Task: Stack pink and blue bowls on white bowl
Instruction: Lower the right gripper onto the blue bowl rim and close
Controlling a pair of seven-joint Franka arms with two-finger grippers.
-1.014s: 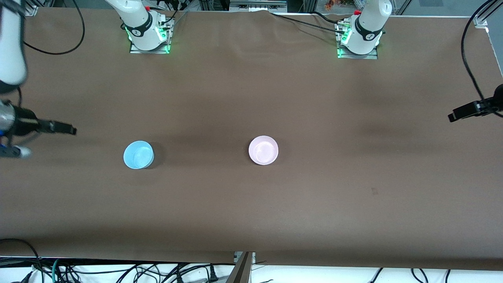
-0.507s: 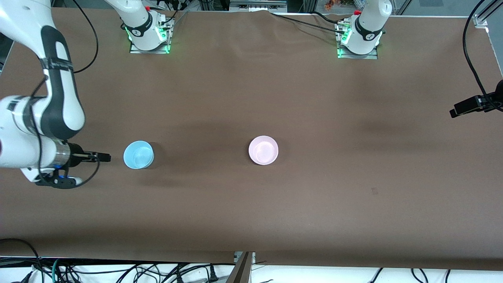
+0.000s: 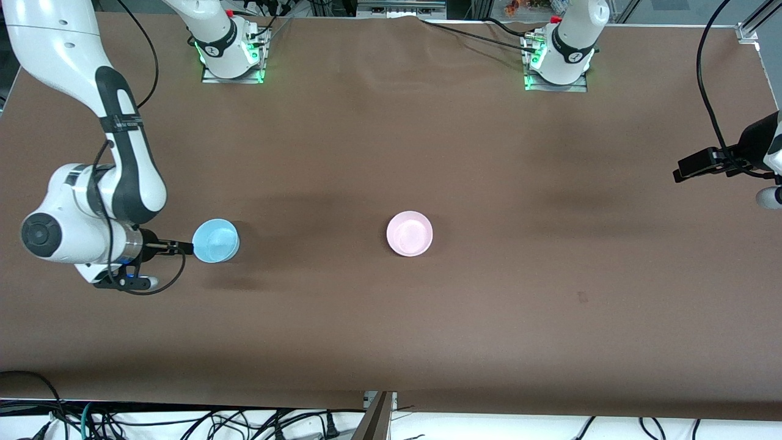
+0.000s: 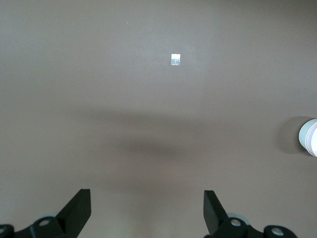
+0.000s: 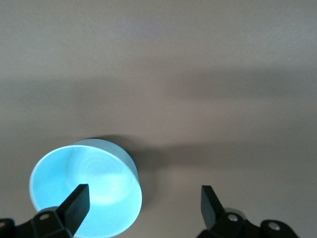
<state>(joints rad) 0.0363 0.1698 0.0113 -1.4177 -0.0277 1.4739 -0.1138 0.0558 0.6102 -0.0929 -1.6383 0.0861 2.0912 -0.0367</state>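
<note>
While its jaws stand spread wide with nothing between them, the right gripper (image 3: 183, 247) sits at the rim of the blue bowl (image 3: 215, 241) — in the right wrist view one finger (image 5: 77, 201) is over the bowl's hollow and the other is out past its wall, over bare brown table (image 3: 391, 318). Farther out from those jaws, toward the left arm's end, the pink bowl (image 3: 409, 233) sits upright in the white bowl. At that end the left gripper (image 3: 687, 168) hangs over the cloth — jaws parted, gripping nothing, the pink bowl well apart from them.
</note>
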